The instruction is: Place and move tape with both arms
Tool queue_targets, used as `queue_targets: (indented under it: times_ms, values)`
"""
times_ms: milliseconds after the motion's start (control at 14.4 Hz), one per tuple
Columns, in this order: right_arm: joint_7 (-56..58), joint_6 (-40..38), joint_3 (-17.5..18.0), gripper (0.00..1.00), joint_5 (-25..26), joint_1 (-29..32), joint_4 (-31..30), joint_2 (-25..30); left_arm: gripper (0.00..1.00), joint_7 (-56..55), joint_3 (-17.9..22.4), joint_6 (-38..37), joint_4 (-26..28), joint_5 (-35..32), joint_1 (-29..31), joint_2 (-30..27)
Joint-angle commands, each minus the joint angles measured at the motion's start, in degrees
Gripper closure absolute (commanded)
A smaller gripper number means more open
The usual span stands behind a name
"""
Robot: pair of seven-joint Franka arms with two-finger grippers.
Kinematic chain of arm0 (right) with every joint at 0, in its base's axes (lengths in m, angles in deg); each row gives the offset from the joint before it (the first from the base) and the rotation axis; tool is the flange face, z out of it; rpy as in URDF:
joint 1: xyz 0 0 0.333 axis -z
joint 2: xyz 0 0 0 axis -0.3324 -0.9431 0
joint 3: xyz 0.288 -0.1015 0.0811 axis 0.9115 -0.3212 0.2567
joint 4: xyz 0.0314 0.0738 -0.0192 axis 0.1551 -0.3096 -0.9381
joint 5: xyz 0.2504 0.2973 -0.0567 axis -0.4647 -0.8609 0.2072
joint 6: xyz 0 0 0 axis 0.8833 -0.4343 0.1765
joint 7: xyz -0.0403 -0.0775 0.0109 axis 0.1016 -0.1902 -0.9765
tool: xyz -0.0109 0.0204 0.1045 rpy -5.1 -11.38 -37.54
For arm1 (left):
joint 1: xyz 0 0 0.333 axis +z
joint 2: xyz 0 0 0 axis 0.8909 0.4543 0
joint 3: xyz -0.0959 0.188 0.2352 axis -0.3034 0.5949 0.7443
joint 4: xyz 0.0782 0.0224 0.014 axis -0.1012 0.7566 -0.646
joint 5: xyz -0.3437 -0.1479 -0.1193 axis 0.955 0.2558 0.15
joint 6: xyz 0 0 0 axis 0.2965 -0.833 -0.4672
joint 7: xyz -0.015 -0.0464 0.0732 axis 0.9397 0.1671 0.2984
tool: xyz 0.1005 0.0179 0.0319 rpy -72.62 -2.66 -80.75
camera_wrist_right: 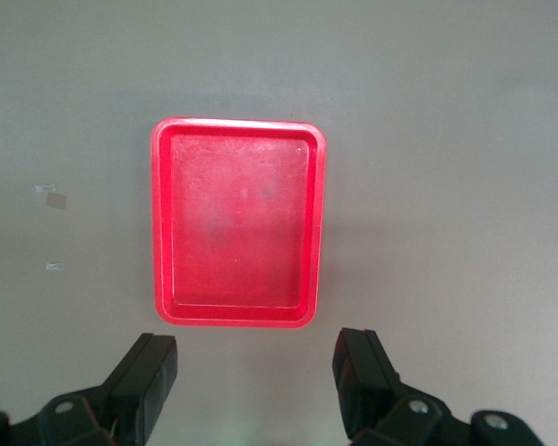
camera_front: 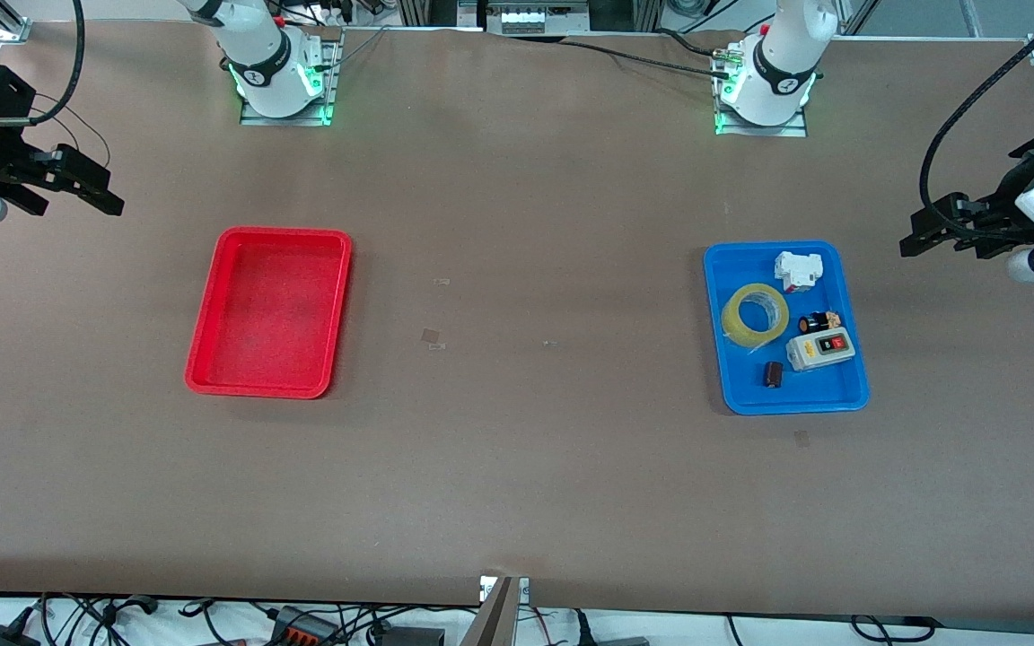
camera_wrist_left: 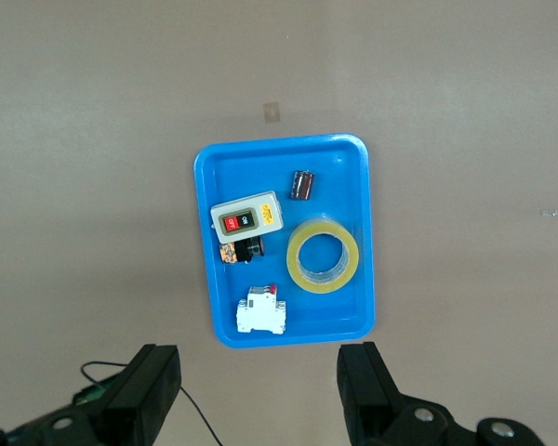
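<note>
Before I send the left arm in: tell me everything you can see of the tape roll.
The tape is a ring of translucent yellow packing tape with a wide central hole showing the blue tray through it. It lies flat in that tray, on the side toward the right arm's end. Nothing grips it. The white breaker lies close, farther from the front camera; the grey switch box sits beside it. Whether it touches the tray wall is unclear.

Both arms wait raised at the table's ends — left pincer (camera_front: 916, 235) and right pincer (camera_front: 91, 191) spread wide.
</note>
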State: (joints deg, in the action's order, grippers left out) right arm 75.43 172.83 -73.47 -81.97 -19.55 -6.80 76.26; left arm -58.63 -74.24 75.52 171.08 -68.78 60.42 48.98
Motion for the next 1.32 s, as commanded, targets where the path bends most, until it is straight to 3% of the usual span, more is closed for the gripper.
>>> queue_targets:
  times_ms: [0, 831, 1108, 1247]
  values:
    - [0.5, -1.3, 0.3, 0.01, -0.9, 0.2, 1.0, 0.2, 0.0, -0.4, 0.7, 0.8, 1.6, 0.7, -0.9, -1.5]
    - [0.5, -0.9, 0.3, 0.01, -0.8, 0.2, 1.0, 0.0, 0.0, -2.3, 0.0, -2.4, 1.7, 0.8, -0.1, 1.5]
    - [0.5, -0.9, 0.3, 0.01, -0.8, 0.2, 0.9, -0.1, 0.0, -2.5, -0.1, -0.4, 4.4, 0.8, 0.3, 4.1]
    - [0.5, -1.0, 0.3, 0.01, -0.9, 0.2, 0.9, -0.2, 0.0, -3.1, -0.1, 5.2, 10.1, 0.8, 0.5, 4.3]
